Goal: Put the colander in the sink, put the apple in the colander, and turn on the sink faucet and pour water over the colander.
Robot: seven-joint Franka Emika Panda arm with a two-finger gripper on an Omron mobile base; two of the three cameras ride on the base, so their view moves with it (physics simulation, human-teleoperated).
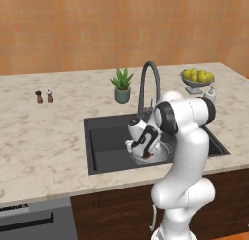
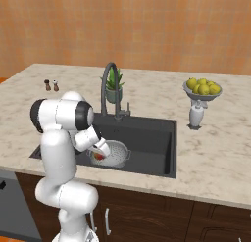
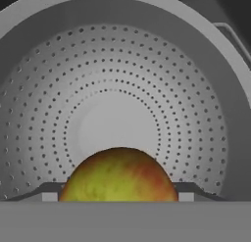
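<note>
Pincer [image 3: 117,197], angled down into the colander [image 3: 122,89], grips the apple [image 3: 117,175] over the sink [image 1: 104,142].

Reaching down into the black sink [image 2: 147,138] with the white arm [image 2: 61,138], gripper [image 2: 99,155] low over the grey colander [image 2: 115,155] at the near left of the basin. Holding a small reddish-green apple [image 2: 98,157] between the fingers, just inside the colander rim. Dark faucet [image 2: 109,89] behind the sink, plant [image 2: 114,86] beyond it. Fruit bowl [image 2: 202,89] far right, two shakers [image 2: 51,84] far left on the counter [image 2: 215,153].
</note>
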